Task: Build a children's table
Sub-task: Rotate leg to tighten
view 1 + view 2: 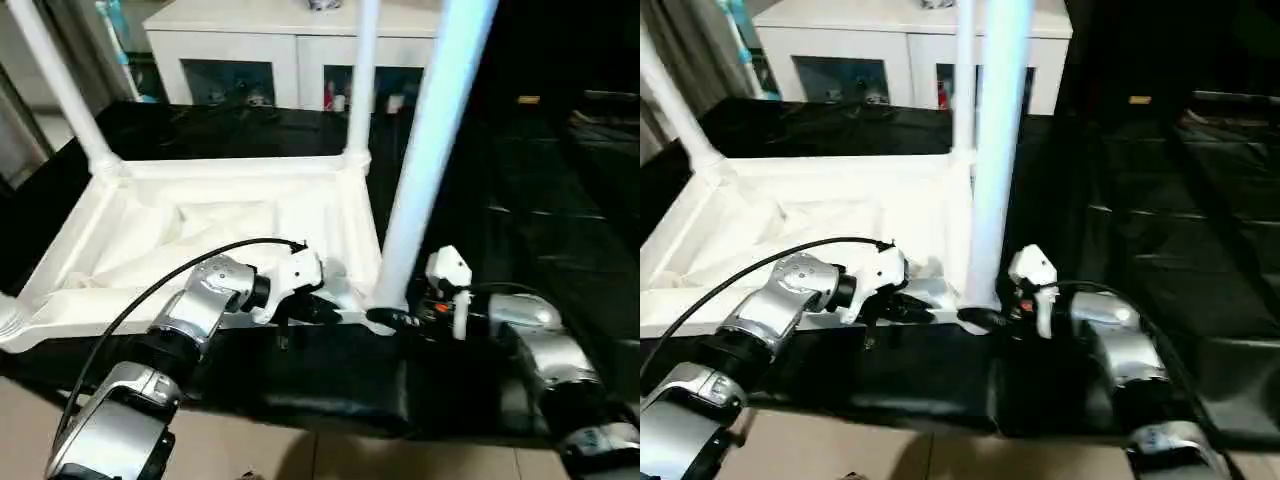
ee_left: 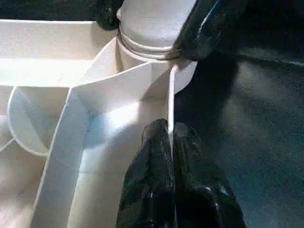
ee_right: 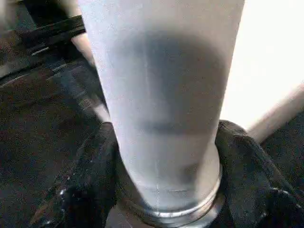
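The table top [image 1: 215,235] lay upside down on a black cloth [image 1: 330,385], with two legs [image 1: 60,85] already upright in its far corner sockets and a third in the near left one. The right gripper [image 1: 392,318] clasped a fourth leg [image 1: 432,150] low at its flared end, one finger on each side, with that end at the near right socket [image 2: 147,45]. The left gripper [image 2: 170,142] pinched the top's thin side rim [image 2: 169,95] just beside that socket, jaws shut on it. To do this step well, the leg probably needed to stay plumb over the socket and be pressed straight down while the left grip kept the top from sliding; a tilted leg would likely bind.
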### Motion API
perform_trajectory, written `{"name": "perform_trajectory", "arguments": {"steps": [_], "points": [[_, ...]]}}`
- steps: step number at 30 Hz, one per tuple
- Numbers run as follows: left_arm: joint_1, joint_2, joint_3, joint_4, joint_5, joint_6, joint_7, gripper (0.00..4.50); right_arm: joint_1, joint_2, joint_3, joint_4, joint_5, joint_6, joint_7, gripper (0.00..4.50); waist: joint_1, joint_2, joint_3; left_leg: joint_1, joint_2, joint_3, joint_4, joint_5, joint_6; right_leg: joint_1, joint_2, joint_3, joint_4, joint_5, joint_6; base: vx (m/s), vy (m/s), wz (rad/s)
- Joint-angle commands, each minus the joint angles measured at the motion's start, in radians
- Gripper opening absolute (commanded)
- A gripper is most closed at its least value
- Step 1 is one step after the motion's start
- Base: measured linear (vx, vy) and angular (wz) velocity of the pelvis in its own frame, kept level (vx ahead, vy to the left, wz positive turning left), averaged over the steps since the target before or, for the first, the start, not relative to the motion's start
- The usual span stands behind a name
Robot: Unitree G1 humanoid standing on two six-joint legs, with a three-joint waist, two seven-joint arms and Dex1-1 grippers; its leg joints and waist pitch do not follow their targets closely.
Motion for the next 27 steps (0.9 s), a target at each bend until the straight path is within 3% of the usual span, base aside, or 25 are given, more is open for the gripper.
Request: {"name": "perform_trajectory", "arguments": {"steps": [1,2,4,5,6,11,15,22,24,27], "points": [[-0.021,-0.042,0.010,0.072,0.020,0.023,0.115,0.00,-0.004,0.048,-0.006,0.062,-0.048,0.031,-0.164,2.63,-0.004,-0.012,-0.054,0.006,0.011,-0.007,-0.068,-0.280,0.038,0.050,-0.035,0.023,-0.070,-0.312,-0.203,-0.054,-0.001,-0.02],[-0.021,-0.042,0.010,0.072,0.020,0.023,0.115,0.00,-0.004,0.048,-0.006,0.062,-0.048,0.031,-0.164,2.63,-0.006,-0.011,-0.053,0.013,0.011,-0.009,-0.070,-0.307,0.023,0.046,-0.038,0.024,-0.078,-0.368,-0.182,0.000,0.000,0.00],[-0.066,-0.083,0.025,0.145,0.036,0.039,0.247,0.00,-0.014,0.122,-0.033,0.084,-0.042,0.058,-0.306,2.62,-0.013,-0.011,-0.051,0.014,0.010,-0.010,-0.073,-0.328,0.019,0.041,-0.034,0.025,-0.083,-0.382,-0.171,0.000,0.000,0.00],[-0.066,-0.083,0.025,0.145,0.036,0.039,0.247,0.00,-0.014,0.122,-0.033,0.084,-0.042,0.058,-0.306,2.62,-0.016,-0.011,-0.050,0.021,0.008,-0.011,-0.073,-0.354,0.012,0.037,-0.034,0.024,-0.086,-0.406,-0.168,0.000,0.000,0.00],[-0.073,-0.091,0.030,0.157,0.036,0.044,0.271,0.00,-0.016,0.134,-0.039,0.087,-0.040,0.063,-0.331,2.62,-0.021,-0.013,-0.048,0.016,0.007,-0.014,-0.076,-0.369,0.013,0.042,-0.034,0.021,-0.089,-0.434,-0.159,0.000,0.000,0.00],[-0.136,-0.155,0.068,0.249,0.031,0.091,0.476,0.00,-0.054,0.194,-0.061,0.148,-0.071,0.084,-0.552,2.62,-0.029,-0.010,-0.046,0.022,0.005,-0.017,-0.079,-0.411,0.007,0.034,-0.034,0.016,-0.100,-0.489,-0.131,0.000,0.000,0.00],[-0.161,-0.183,0.076,0.300,0.040,0.085,0.533,0.00,-0.071,0.219,-0.075,0.181,-0.100,0.078,-0.652,2.62,-0.031,-0.011,-0.045,0.023,0.002,-0.018,-0.079,-0.429,0.013,0.030,-0.035,0.014,-0.107,-0.518,-0.115,0.000,0.000,0.00],[-0.163,-0.188,0.058,0.326,0.049,0.043,0.491,0.00,-0.059,0.228,-0.076,0.160,-0.105,0.070,-0.647,2.62,-0.028,-0.014,-0.045,0.017,0.002,-0.019,-0.082,-0.431,0.030,0.031,-0.038,0.015,-0.109,-0.521,-0.103,0.000,0.000,0.00],[-0.164,-0.188,0.053,0.331,0.049,0.027,0.483,0.00,-0.062,0.228,-0.084,0.161,-0.095,0.064,-0.654,3.18,-0.027,-0.019,-0.045,0.016,0.003,-0.019,-0.082,-0.425,0.034,0.030,-0.039,0.015,-0.110,-0.537,-0.098,0.000,0.000,0.00],[-0.167,-0.189,0.052,0.341,0.051,0.002,0.472,0.00,-0.067,0.225,-0.085,0.164,-0.097,0.061,-0.659,3.55,-0.029,-0.017,-0.044,0.012,0.002,-0.023,-0.084,-0.428,0.030,0.032,-0.040,0.014,-0.112,-0.560,-0.084,0.000,0.000,0.00]]}}
